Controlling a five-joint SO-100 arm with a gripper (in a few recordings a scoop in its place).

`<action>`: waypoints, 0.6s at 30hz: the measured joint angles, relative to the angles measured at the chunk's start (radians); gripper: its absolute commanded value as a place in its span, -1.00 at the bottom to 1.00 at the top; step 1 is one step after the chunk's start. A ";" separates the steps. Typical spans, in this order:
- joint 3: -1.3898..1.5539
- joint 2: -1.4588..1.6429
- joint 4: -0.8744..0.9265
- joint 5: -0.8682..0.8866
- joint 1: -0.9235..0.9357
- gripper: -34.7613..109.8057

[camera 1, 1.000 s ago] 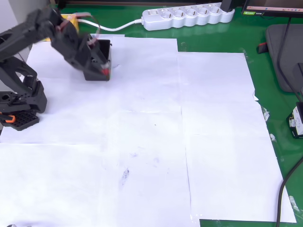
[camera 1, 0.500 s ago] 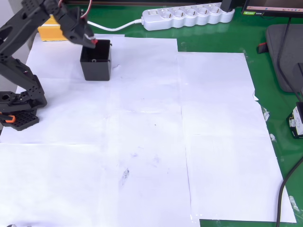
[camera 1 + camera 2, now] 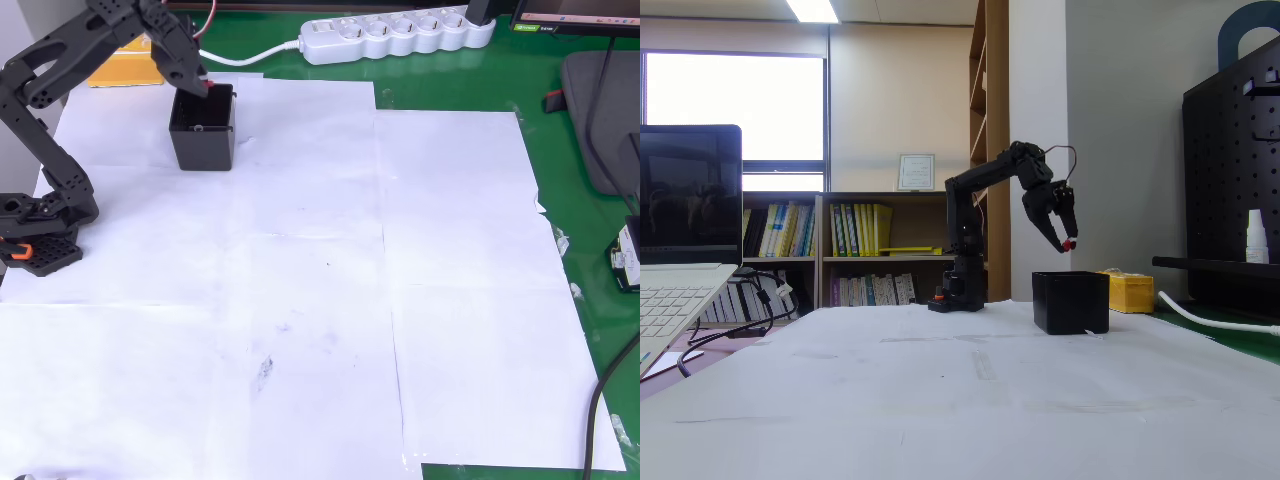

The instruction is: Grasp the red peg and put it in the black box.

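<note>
The black box (image 3: 204,130) stands on the white paper at the upper left of the overhead view; in the fixed view the black box (image 3: 1070,302) is right of centre. My black gripper (image 3: 203,89) hangs over the box's far rim, and in the fixed view the gripper (image 3: 1067,244) is clearly above the box opening. Its fingertips are shut on the tiny red peg (image 3: 1067,244), which also shows as a red dot, the red peg (image 3: 204,90), at the tips from above.
A yellow block (image 3: 125,66) lies behind the box, partly under the arm. A white power strip (image 3: 395,33) runs along the far edge on the green mat. White paper sheets (image 3: 330,270) cover the table. The arm's base (image 3: 40,225) is at the left.
The gripper with the peg has lifted from low in front of the box to above it, then shifted slightly right over the box's far rim.
</note>
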 measured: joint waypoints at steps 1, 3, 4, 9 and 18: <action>-0.003 0.000 0.000 0.006 0.002 -0.48; -0.020 0.000 -0.009 0.034 0.002 -0.39; -0.032 0.000 -0.021 0.054 0.002 -0.34; -0.069 0.000 -0.052 0.035 0.002 -0.08; -0.071 0.000 -0.069 -0.025 0.005 -0.52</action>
